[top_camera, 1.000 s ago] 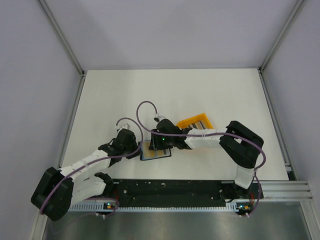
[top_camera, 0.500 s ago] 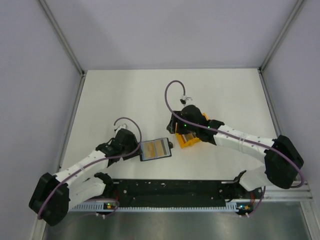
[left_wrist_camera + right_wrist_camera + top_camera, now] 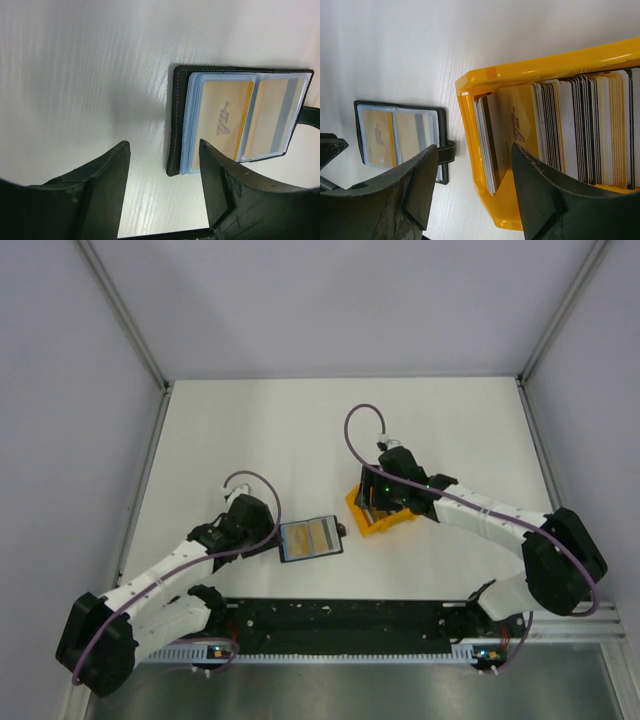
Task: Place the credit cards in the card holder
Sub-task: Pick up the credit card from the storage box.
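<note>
Right wrist view: looks straight down into the yellow bin point(image 3: 485, 75) and finds the cards point(image 3: 570, 130) standing on edge inside it, packed in a tight row of pale and dark stripes. Finds the right pincer point(image 3: 474, 150) spread apart over the bin's thinly filled end, gripping nothing. Places the card holder point(image 3: 395, 135) near the bin but apart from it, lying open and flat on the bench point(image 3: 75, 60), with gold cards already showing inside. At the holder's edge farthest from the bin, has the left pincer point(image 3: 162, 145) apart too, and empty. Judging by looks: thin, stiff, light, slick plastic, likely to slip or drag a neighbour along. Best to pinch a single card by its upper edge, across the flat faces, at the loose end of the row rather than the crowded part.
</note>
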Controlling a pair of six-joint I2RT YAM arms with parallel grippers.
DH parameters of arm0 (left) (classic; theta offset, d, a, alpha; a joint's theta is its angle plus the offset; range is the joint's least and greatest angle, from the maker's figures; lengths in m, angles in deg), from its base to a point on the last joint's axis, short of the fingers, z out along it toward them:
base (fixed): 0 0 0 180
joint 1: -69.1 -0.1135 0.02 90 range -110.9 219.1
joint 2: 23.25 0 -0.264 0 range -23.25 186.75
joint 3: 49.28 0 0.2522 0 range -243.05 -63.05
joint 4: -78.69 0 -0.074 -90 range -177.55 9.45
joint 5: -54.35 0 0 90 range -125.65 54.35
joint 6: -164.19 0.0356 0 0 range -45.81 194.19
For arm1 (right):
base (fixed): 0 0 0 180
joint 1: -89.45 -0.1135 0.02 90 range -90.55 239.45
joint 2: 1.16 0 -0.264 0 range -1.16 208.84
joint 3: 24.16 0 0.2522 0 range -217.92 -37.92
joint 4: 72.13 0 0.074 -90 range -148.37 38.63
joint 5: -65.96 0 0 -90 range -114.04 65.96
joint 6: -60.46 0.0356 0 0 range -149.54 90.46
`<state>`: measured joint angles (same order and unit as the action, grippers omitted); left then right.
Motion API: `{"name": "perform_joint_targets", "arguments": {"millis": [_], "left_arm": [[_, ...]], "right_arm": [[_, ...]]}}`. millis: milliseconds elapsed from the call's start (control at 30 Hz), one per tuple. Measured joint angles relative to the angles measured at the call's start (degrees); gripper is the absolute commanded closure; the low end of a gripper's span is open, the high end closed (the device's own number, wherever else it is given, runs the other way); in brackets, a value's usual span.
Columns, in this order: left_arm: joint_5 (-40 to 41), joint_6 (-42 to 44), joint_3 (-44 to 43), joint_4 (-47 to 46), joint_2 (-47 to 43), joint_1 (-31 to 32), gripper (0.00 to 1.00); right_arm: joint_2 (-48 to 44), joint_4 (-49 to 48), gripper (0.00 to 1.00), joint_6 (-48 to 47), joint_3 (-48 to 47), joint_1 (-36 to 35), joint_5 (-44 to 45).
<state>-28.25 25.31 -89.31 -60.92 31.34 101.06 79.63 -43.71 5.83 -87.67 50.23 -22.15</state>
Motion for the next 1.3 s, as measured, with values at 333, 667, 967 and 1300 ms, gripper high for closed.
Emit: {"name": "perform_joint_targets", "arguments": {"millis": [333,667,967,1300], "left_arm": [[-0.1,0.0,0.0,0.0,0.3,0.0,0.38],[-0.5,0.0,0.0,-0.6,2.5,0.0,0.39],[-1.0,0.0,0.0,-1.3,2.7,0.0,0.39],[-1.4,0.0,0.0,-1.9,2.7,0.0,0.4]], "right_arm": [[6.4,-0.3,0.41,-1.2,-0.3,0.1,-4.7],[7.6,-0.5,0.52,-1.9,-0.9,0.2,-8.2],[7.6,-0.4,0.56,-1.9,-0.9,0.9,-9.4],[7.3,-0.4,0.59,-1.9,-0.9,1.2,-9.6]]}}
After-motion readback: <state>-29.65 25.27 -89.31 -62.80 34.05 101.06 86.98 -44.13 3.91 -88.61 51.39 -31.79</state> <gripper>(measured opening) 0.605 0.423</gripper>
